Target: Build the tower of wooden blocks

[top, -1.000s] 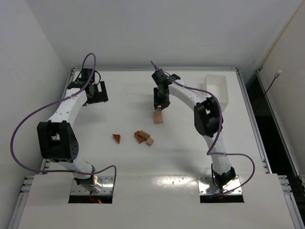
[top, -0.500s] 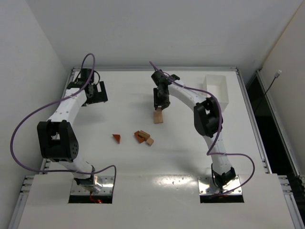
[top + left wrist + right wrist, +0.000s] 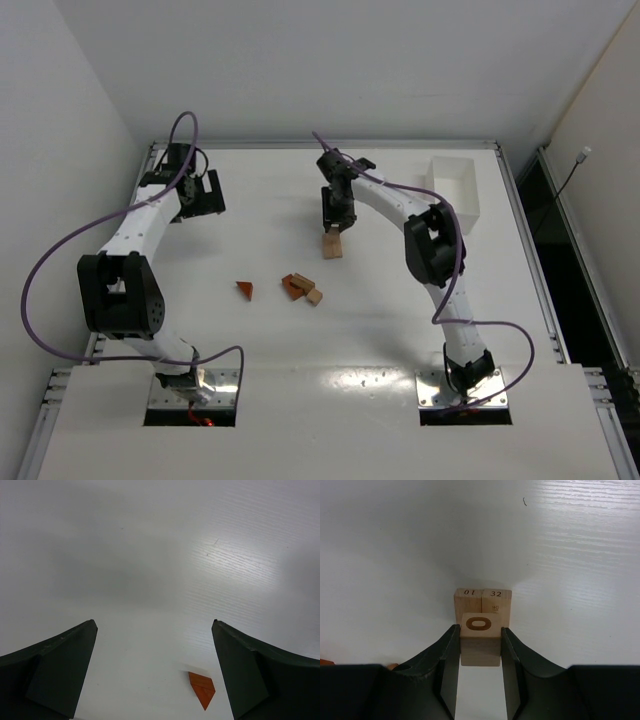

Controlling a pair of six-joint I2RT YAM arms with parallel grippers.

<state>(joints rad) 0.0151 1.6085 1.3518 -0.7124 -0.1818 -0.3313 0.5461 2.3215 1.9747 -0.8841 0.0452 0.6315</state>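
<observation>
The white surface [image 3: 380, 330] carried everything, with the two arms reaching up it from their bases at the near edge and a white tray [image 3: 455, 185] standing at its far right, well apart from the work. The left arm [image 3: 130, 235] lay out toward the far left corner, and the left fingers [image 3: 55, 675] were spread wide over bare surface, holding nothing, with only an orange-red wedge [image 3: 202, 689] showing between them lower down. The right arm [image 3: 400, 205] bent in over the middle, and the right fingers [image 3: 512, 675] pinched a pale cube [image 3: 480, 642] from both sides, right over a pair of pale bars [image 3: 482, 602] standing upright and touching side by side. Whether the cube already rested on the bars or hung just clear of them could not be told. A small cluster of loose blocks [image 3: 302, 288] and the wedge waited nearer the bases, well apart from the stack. The step in hand looked like seating the cube on the two bars; the next move would call for a level descent, centred across both tops, and a gentle release so neither bar tipped. The bar ends read "01" and "32", the cube face bore a bold "O", and a smaller mark beneath "32" was too small to read.
</observation>
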